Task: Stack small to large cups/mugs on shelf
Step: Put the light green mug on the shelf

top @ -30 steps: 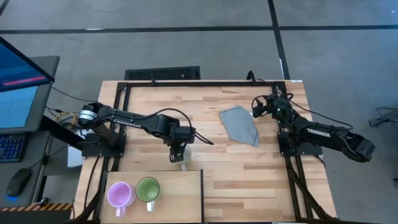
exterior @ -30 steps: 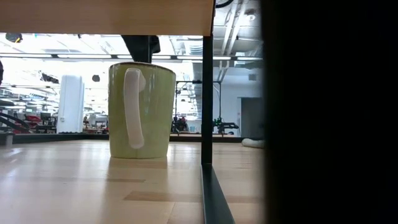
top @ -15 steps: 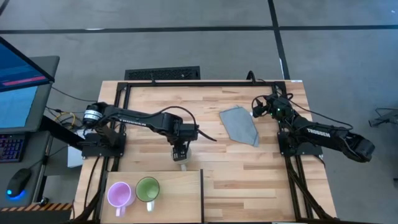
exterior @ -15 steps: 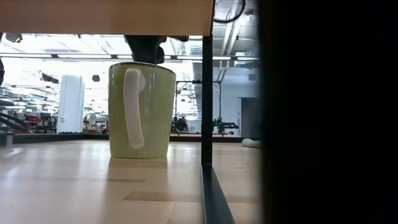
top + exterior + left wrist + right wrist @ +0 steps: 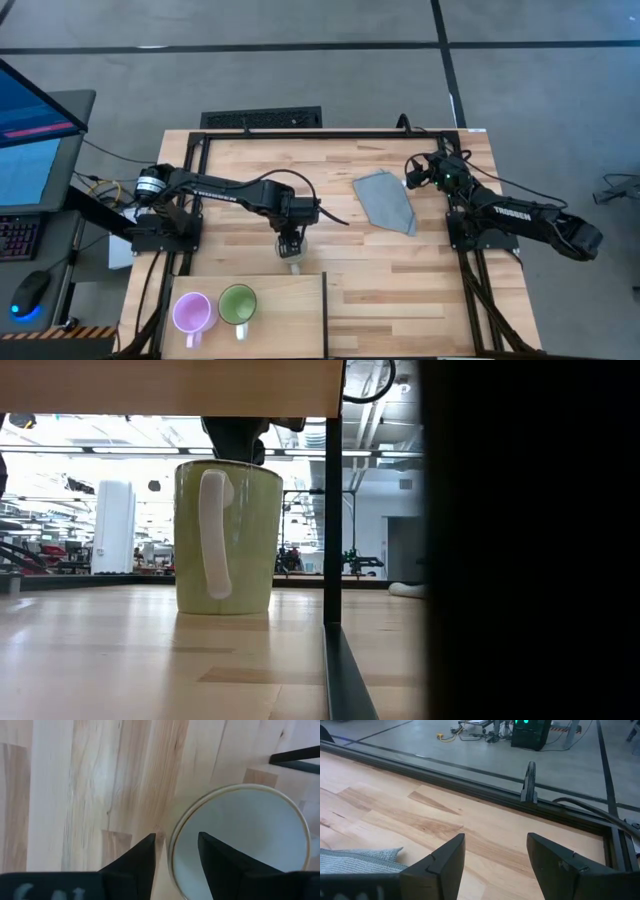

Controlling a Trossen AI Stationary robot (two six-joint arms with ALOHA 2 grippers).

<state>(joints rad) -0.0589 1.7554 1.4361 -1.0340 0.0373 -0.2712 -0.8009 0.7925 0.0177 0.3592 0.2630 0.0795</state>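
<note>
- You see the right gripper (image 5: 495, 865) with its two dark fingers (image 5: 440, 862) spread apart; only bare tabletop lies between them.
- The striped plank tabletop (image 5: 420, 820) fills the near field beneath the gripper.
- A corner of the grey folded cloth (image 5: 357, 860) lies flat on the planks, just beside one finger.
- A dark metal frame rail (image 5: 470, 787) borders the table's far edge, with a short upright bracket (image 5: 530, 782) on it.
- Beyond the rail you see grey floor, cables (image 5: 450, 735) and a dark unit with a green light (image 5: 530, 732).

Both arms are black and jointed, with thin black cables looping alongside; the right arm (image 5: 520, 215) carries white lettering, seemingly "TROSSEN"; the left arm (image 5: 215, 190) has a silver ring near its base.
</note>
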